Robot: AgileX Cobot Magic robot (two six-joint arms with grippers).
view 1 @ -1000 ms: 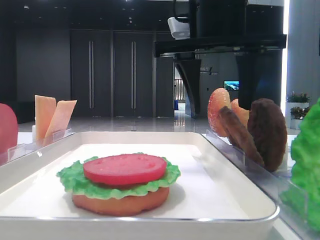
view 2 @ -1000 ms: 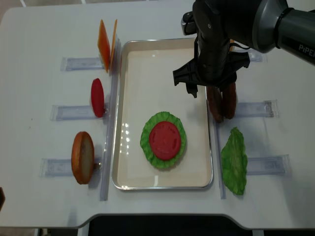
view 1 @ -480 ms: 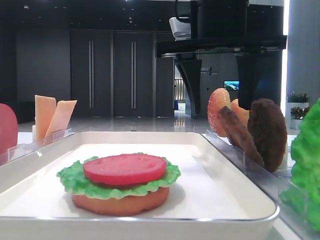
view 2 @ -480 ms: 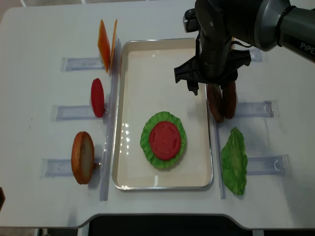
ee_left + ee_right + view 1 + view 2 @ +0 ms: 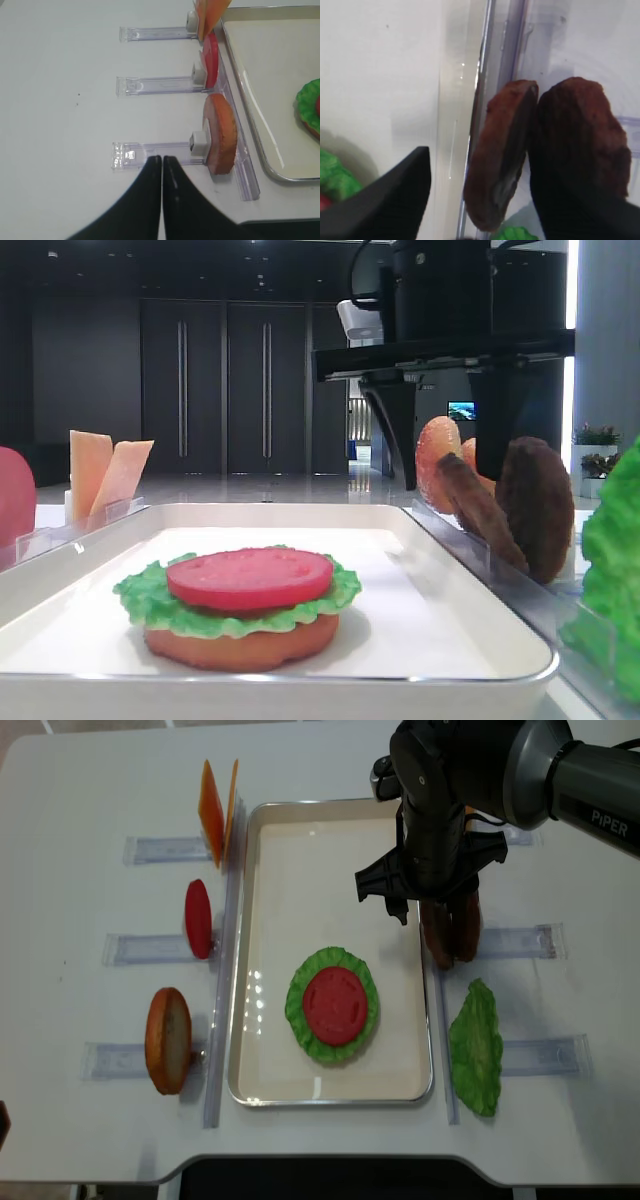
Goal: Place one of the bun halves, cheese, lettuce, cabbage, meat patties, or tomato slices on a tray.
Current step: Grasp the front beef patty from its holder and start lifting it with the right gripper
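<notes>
Right gripper (image 5: 432, 912): jaws spread wide and empty, straddling only the left upright meat patty (image 5: 448, 928) from above; in the wrist view one dark finger (image 5: 395, 192) stands on the tray side and the other comes down in front of the right patty, by the gap between the two, neither pressing yet.

Left gripper (image 5: 161, 167): fingers pinched together on nothing, parked at about 6 o'clock of the left holder (image 5: 155, 150), well apart from the action.

Tray foreground: on the white tray (image 5: 270, 1020) a bun base (image 5: 240, 642) carries lettuce (image 5: 300, 995) and a tomato slice (image 5: 335, 1004).

Key relation: the patties sit on edge in a clear rack just outside the tray's right rim, at about 3 o'clock of the stack and directly beneath the right claw; their faces run roughly 12-to-6 in the overhead view, so the jaws close across the thin dimension. The right arm is by far the nearer.

Judgement: a patty pick looks imminent; two discs leaning together risk being taken as one.

Farther back: bun halves (image 5: 440, 462) behind the patties, cheese (image 5: 213, 810) at 11 o'clock.
</notes>
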